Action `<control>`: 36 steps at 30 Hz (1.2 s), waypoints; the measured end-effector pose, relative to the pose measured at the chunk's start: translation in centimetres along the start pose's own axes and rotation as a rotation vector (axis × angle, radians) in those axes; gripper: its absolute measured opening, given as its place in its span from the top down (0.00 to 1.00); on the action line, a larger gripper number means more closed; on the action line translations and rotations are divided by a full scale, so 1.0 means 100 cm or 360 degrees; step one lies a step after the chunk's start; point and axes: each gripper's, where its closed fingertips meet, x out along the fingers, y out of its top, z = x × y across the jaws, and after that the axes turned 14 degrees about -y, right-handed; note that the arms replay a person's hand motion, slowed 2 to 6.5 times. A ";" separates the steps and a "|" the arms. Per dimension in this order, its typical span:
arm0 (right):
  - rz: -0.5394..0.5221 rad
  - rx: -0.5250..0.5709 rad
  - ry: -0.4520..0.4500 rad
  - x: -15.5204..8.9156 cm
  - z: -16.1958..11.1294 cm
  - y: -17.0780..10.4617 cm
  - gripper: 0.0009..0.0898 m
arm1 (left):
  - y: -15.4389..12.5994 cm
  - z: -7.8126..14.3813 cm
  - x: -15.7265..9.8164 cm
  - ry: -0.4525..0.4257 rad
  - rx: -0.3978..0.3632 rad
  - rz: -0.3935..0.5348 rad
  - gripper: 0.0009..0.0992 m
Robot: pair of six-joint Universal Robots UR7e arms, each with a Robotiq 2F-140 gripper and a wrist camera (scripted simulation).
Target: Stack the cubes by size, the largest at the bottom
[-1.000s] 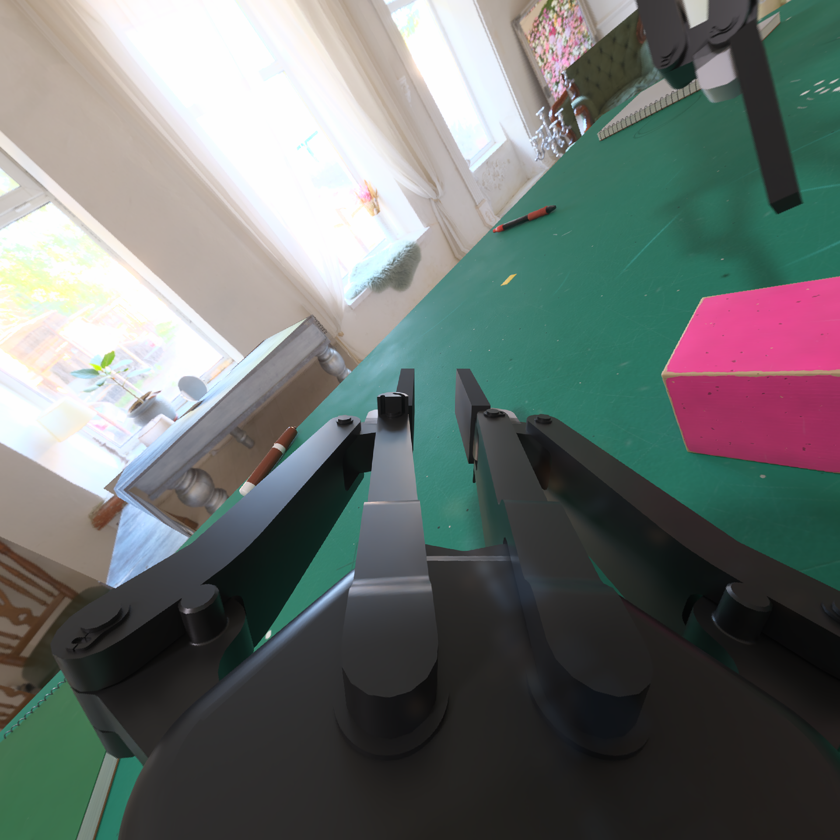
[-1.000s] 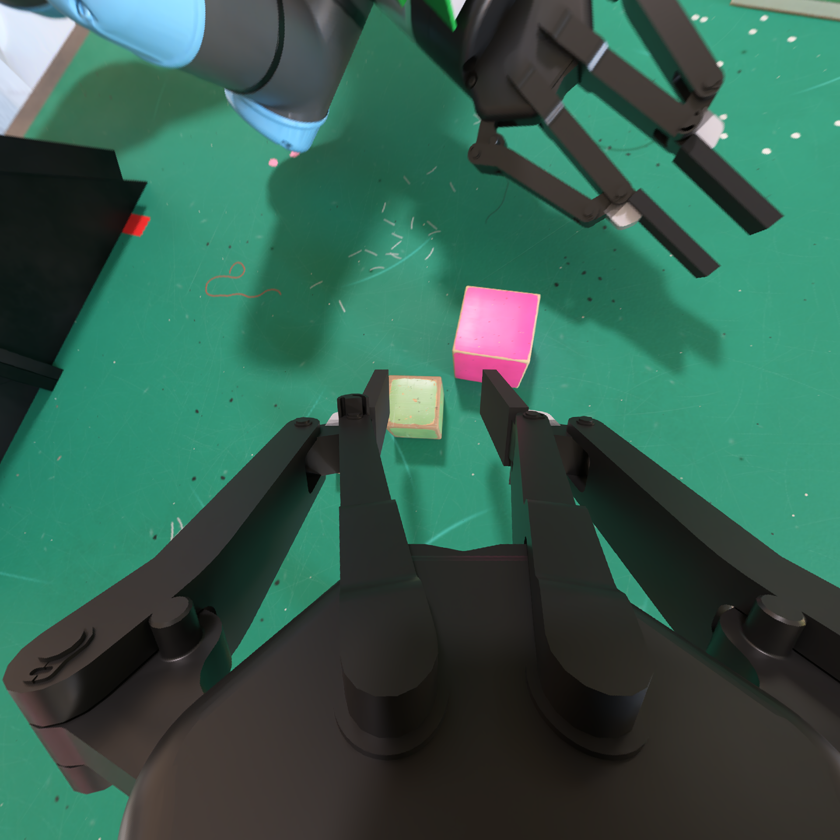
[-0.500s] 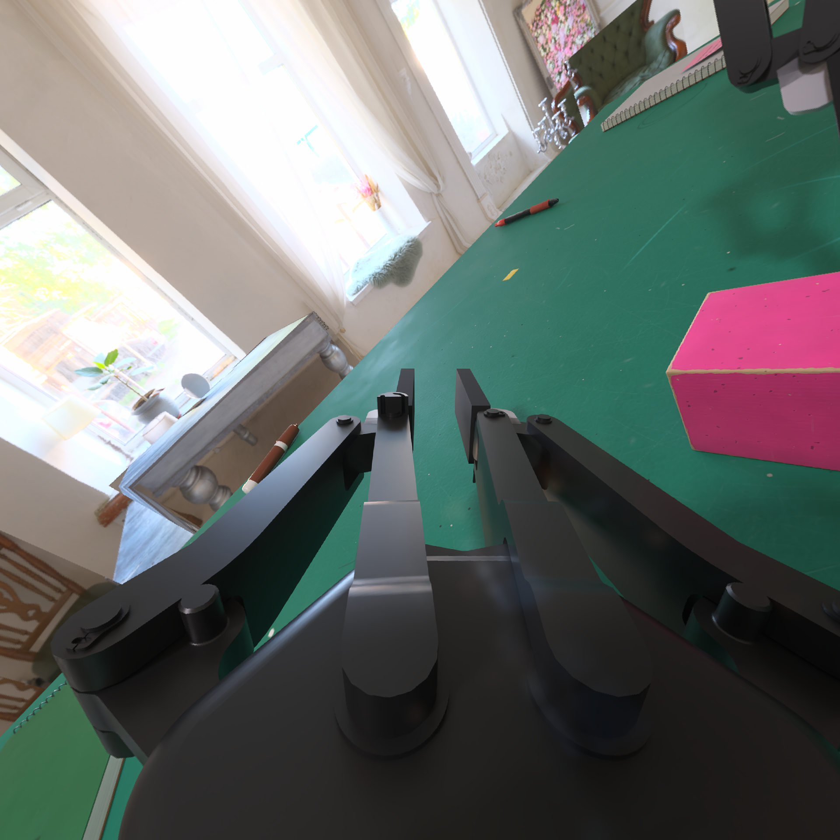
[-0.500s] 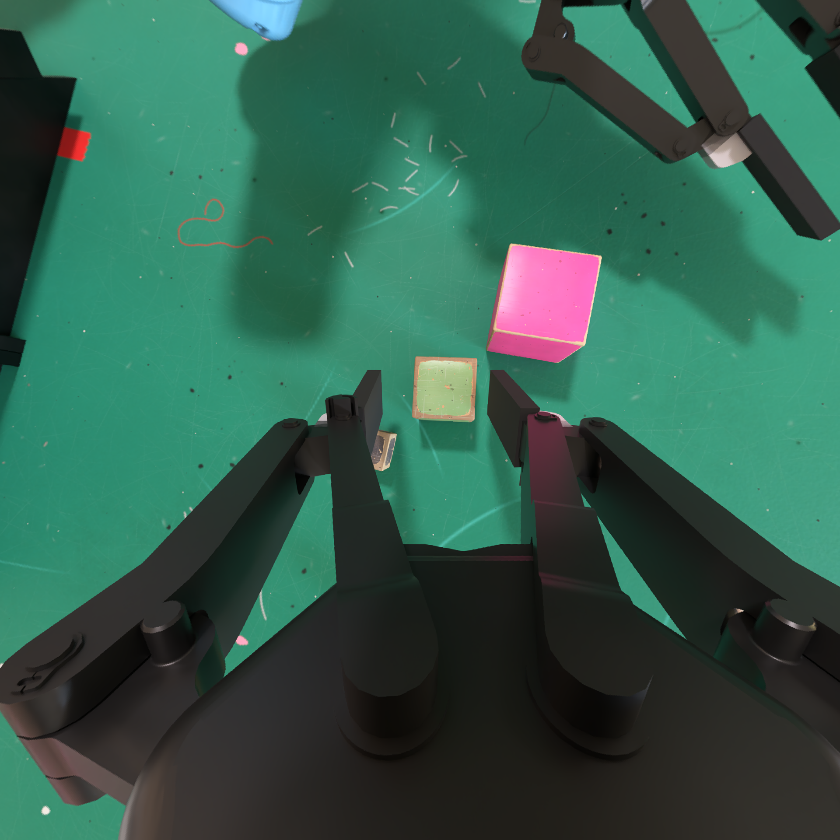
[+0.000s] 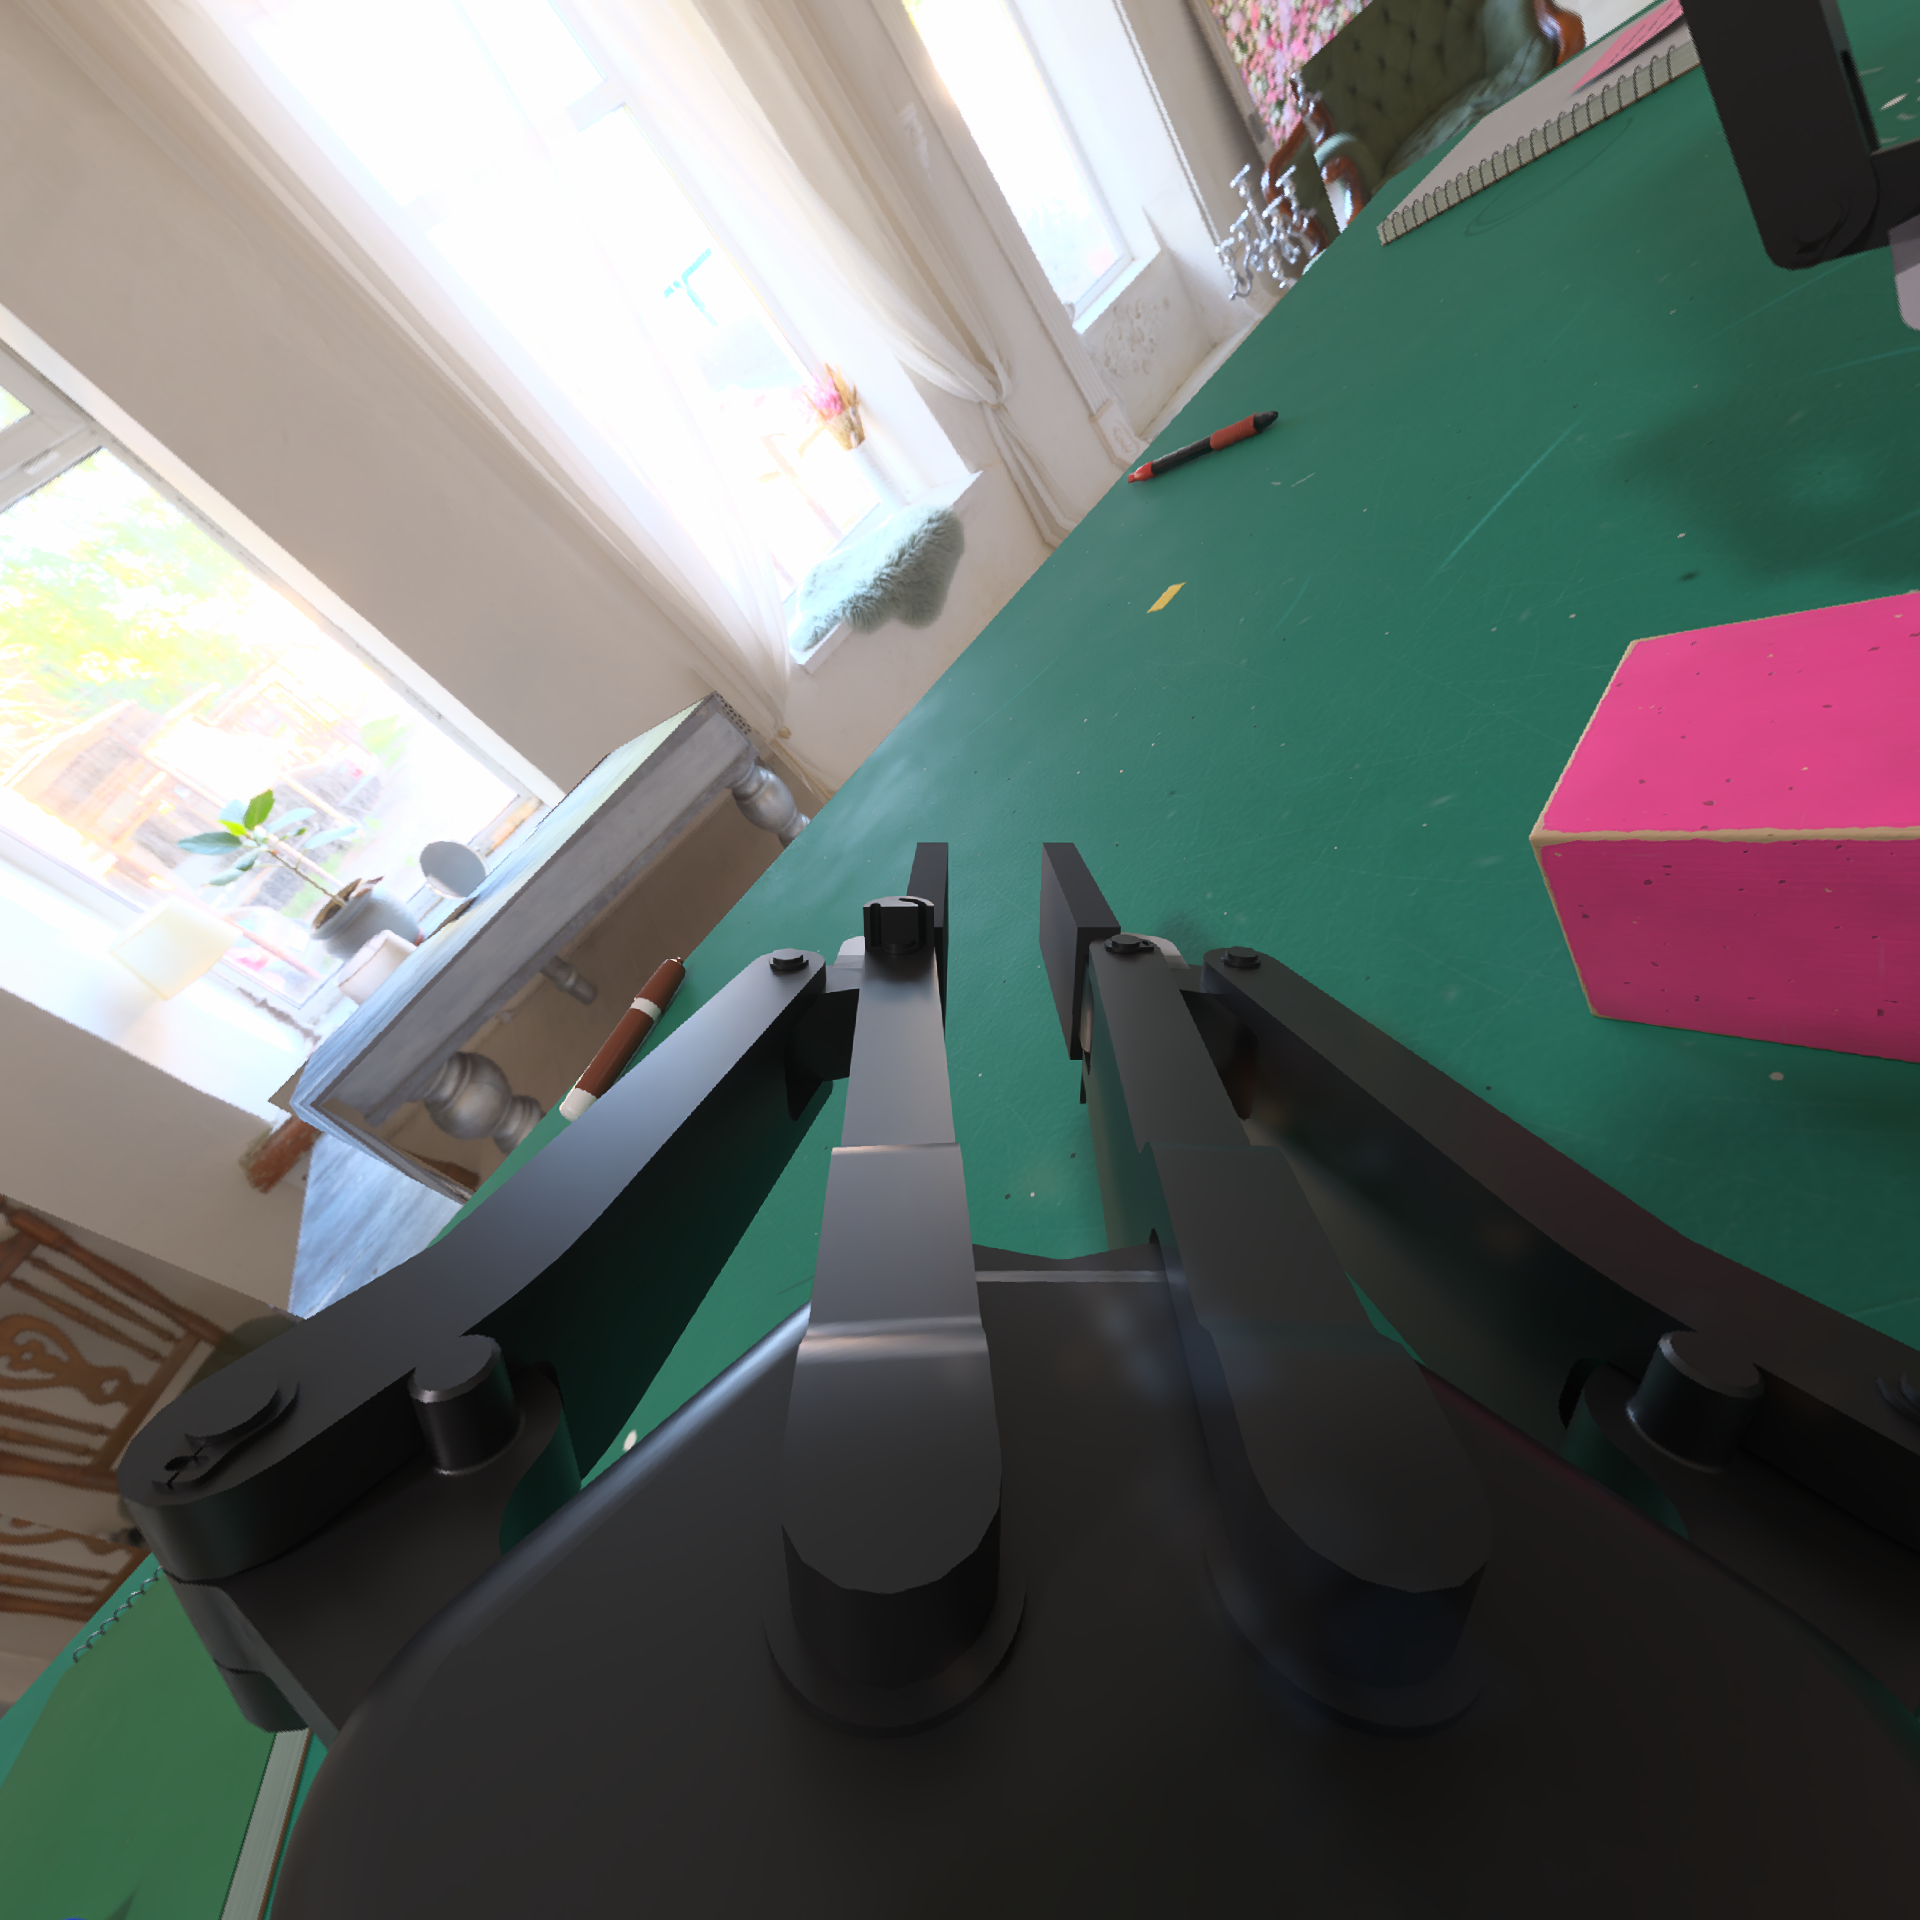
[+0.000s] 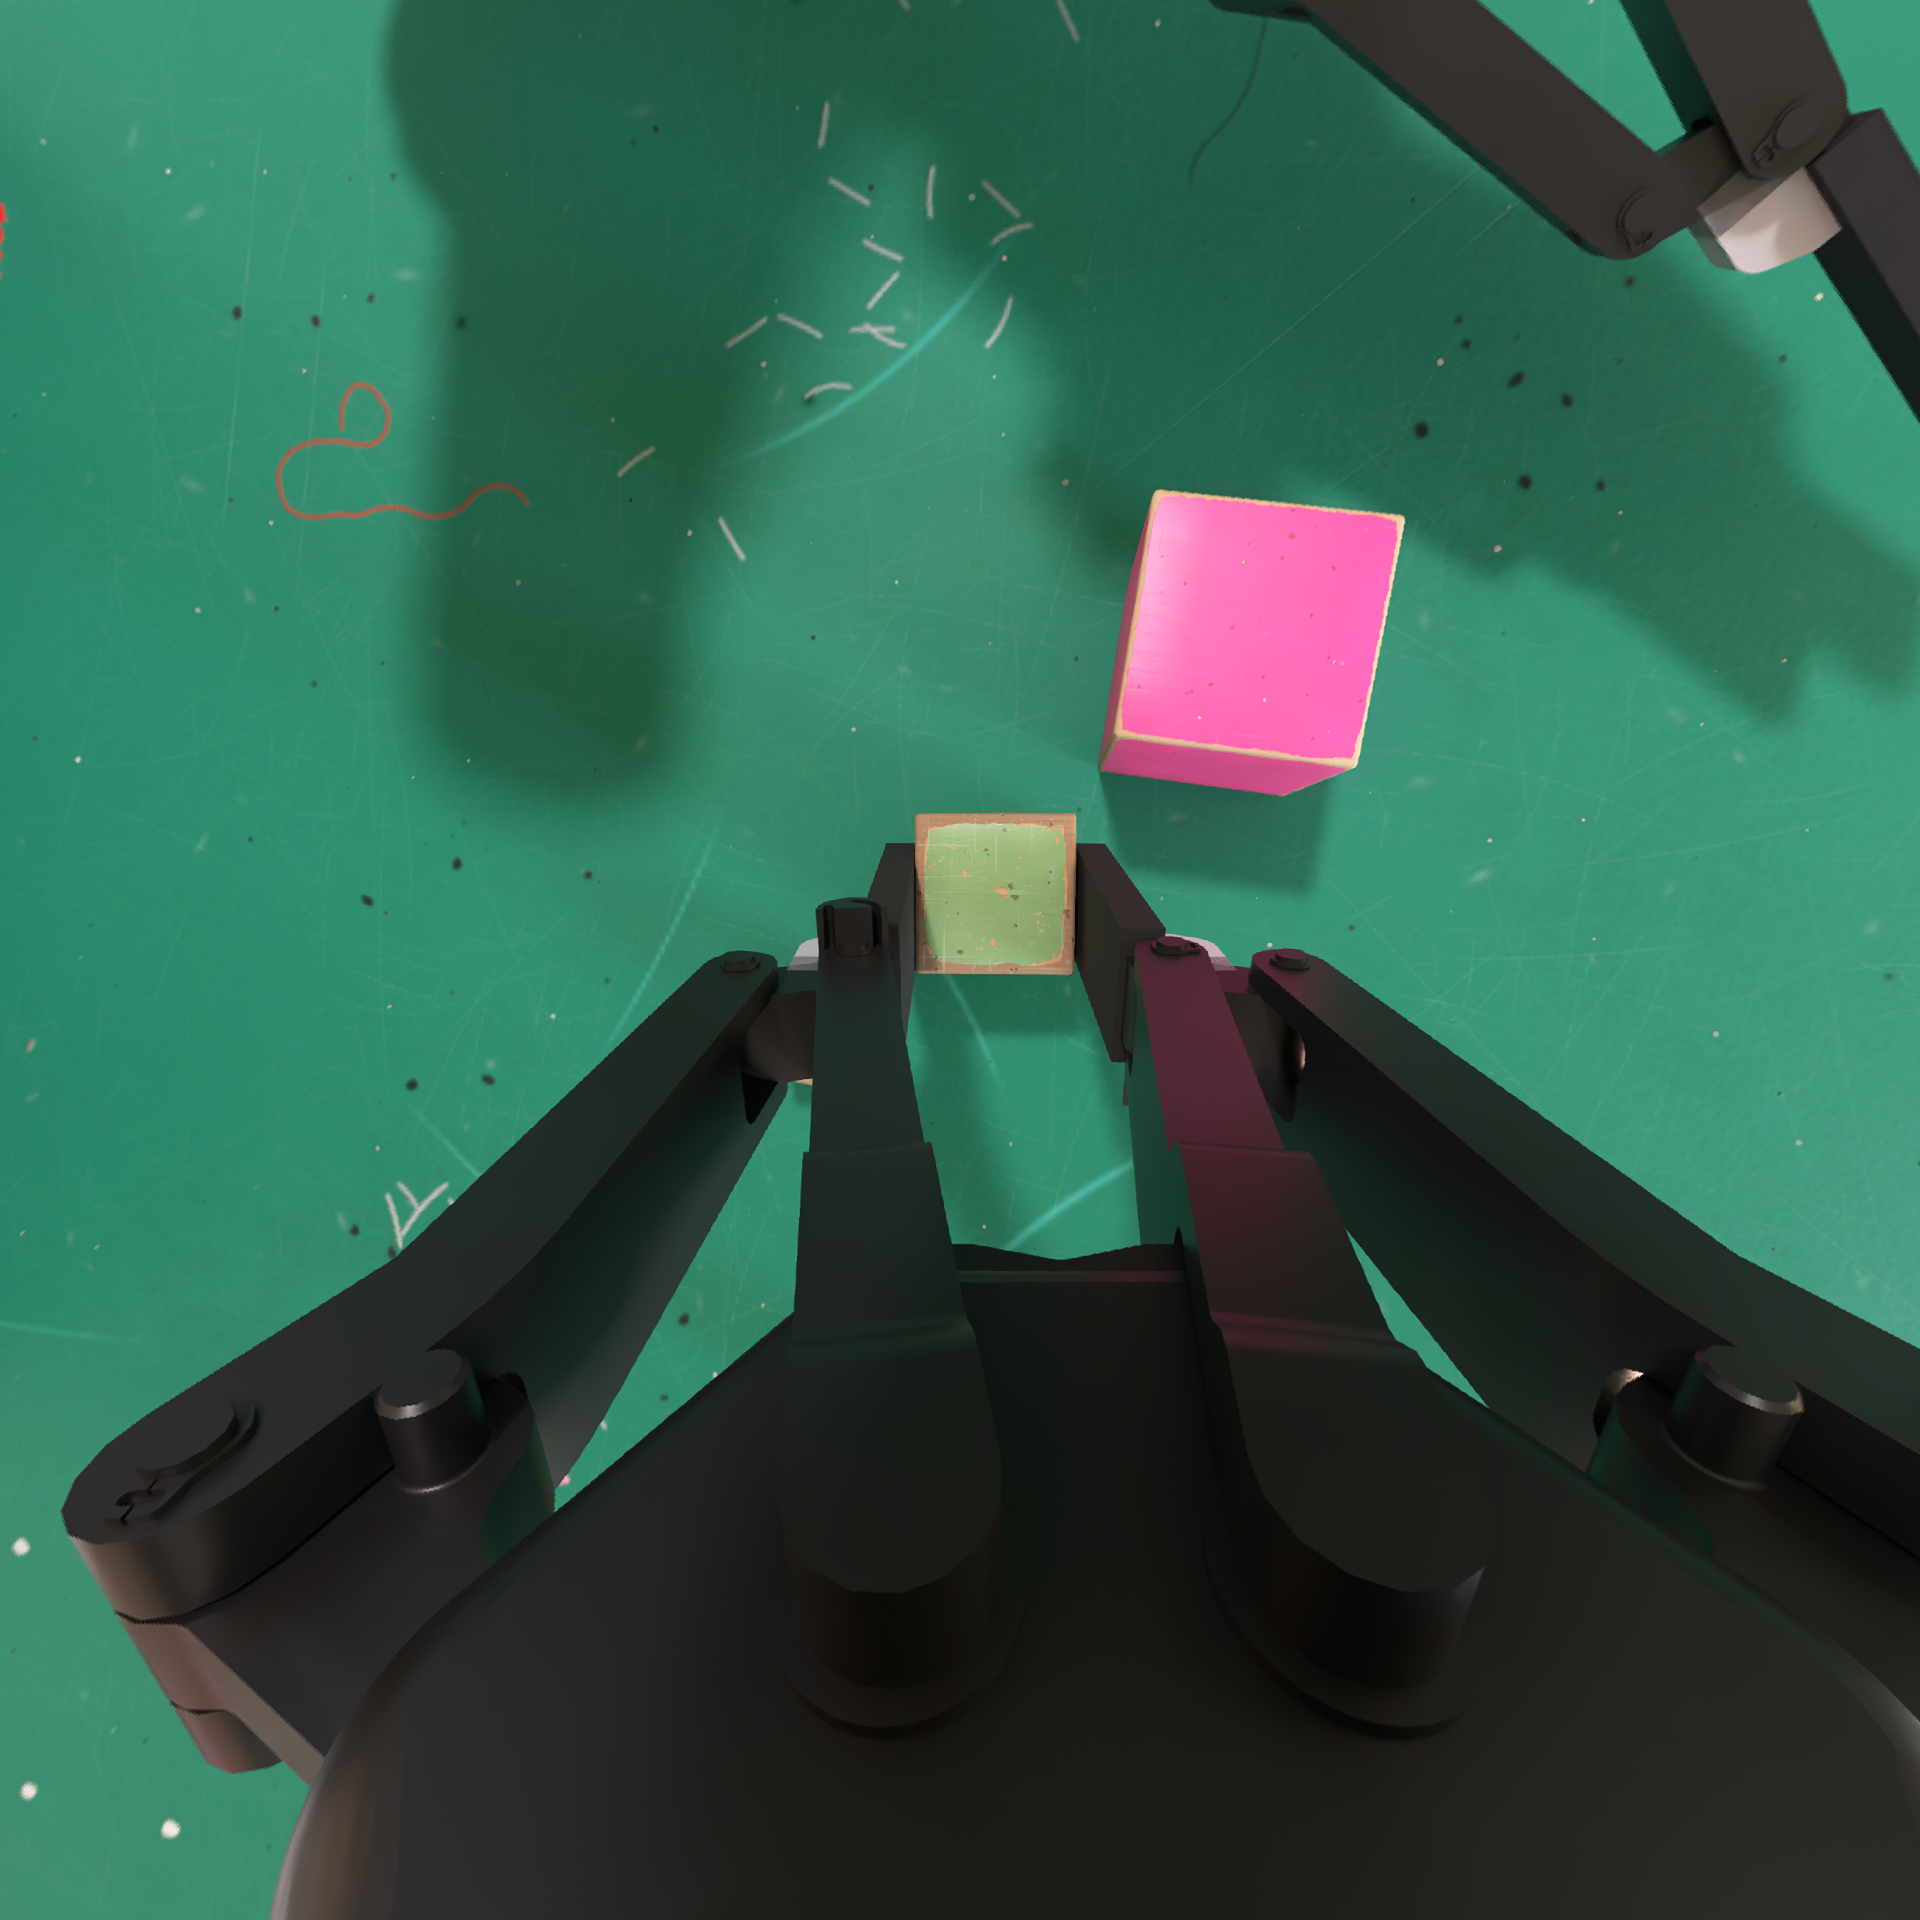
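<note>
A small green cube (image 6: pixel 994 894) sits between the fingertips of my right gripper (image 6: pixel 994 871), and both pads touch its sides. A larger pink cube (image 6: pixel 1252 634) stands on the green mat just beyond it to the right, apart from it. The pink cube also shows at the right of the left wrist view (image 5: pixel 1756 831). My left gripper (image 5: pixel 992 873) hovers low over the mat to the left of the pink cube, its jaws a narrow gap apart with nothing between them. One of its fingers (image 6: pixel 1766 208) shows at the top right of the right wrist view.
A red pen (image 5: pixel 1205 447) and a spiral notebook (image 5: pixel 1538 135) lie far off on the mat. A brown pen (image 5: pixel 623 1039) lies near the table edge. A finger of the other gripper (image 5: pixel 1808 135) hangs at the top right. A red thread (image 6: pixel 364 457) lies left.
My right gripper has come down over the green cube and its fingers have shut onto the cube's sides. The small tan cube by its left finger is now hidden. The left gripper has barely moved.
</note>
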 end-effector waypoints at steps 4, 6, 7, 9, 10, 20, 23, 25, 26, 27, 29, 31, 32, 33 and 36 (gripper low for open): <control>-0.0026 -0.0022 0.0028 -0.006 0.001 -0.005 0.56 | -0.001 0.000 0.001 0.0002 0.0010 -0.0019 0.77; -0.0025 -0.0025 0.0019 -0.011 0.004 -0.006 0.56 | -0.002 0.001 0.002 0.0003 0.0013 -0.0033 0.77; -0.0020 -0.0021 0.0007 -0.014 0.006 -0.007 0.56 | -0.002 0.001 0.003 0.0004 0.0015 -0.0041 0.77; -0.0003 -0.0004 -0.0024 -0.021 0.012 -0.006 0.56 | -0.003 0.001 0.004 0.0006 0.0019 -0.0058 0.77; 0.0009 0.0009 -0.0041 -0.025 0.015 -0.005 0.56 | -0.004 0.000 0.004 0.0008 0.0022 -0.0067 0.77; 0.0176 0.0123 -0.0219 -0.064 0.043 0.019 0.56 | -0.007 0.002 0.008 0.0009 0.0048 -0.0126 0.77; 0.0224 0.0141 -0.0256 -0.070 0.047 0.031 0.56 | -0.008 0.002 0.009 0.0011 0.0046 -0.0137 0.77; 0.0248 0.0148 -0.0266 -0.072 0.048 0.040 0.56 | -0.008 0.002 0.009 0.0011 0.0045 -0.0142 0.77; 0.0256 0.0147 -0.0267 -0.072 0.048 0.043 0.56 | -0.009 0.002 0.009 0.0011 0.0046 -0.0144 0.77; 0.0259 0.0143 -0.0267 -0.072 0.047 0.047 0.56 | -0.009 0.002 0.009 0.0011 0.0047 -0.0145 0.77; 0.0258 0.0131 -0.0266 -0.071 0.046 0.053 0.56 | -0.009 0.002 0.009 0.0010 0.0049 -0.0146 0.77; 0.0250 0.0124 -0.0272 -0.069 0.047 0.058 0.56 | -0.008 0.002 0.009 0.0010 0.0053 -0.0144 0.77; 0.0244 0.0127 -0.0277 -0.068 0.048 0.060 0.56 | -0.008 0.002 0.009 0.0009 0.0053 -0.0144 0.77; 0.0238 0.0131 -0.0283 -0.066 0.049 0.062 0.56 | -0.008 0.002 0.009 0.0009 0.0053 -0.0143 0.77; 0.0220 0.0156 -0.0289 -0.062 0.053 0.067 0.56 | -0.009 0.002 0.009 0.0008 0.0052 -0.0145 0.78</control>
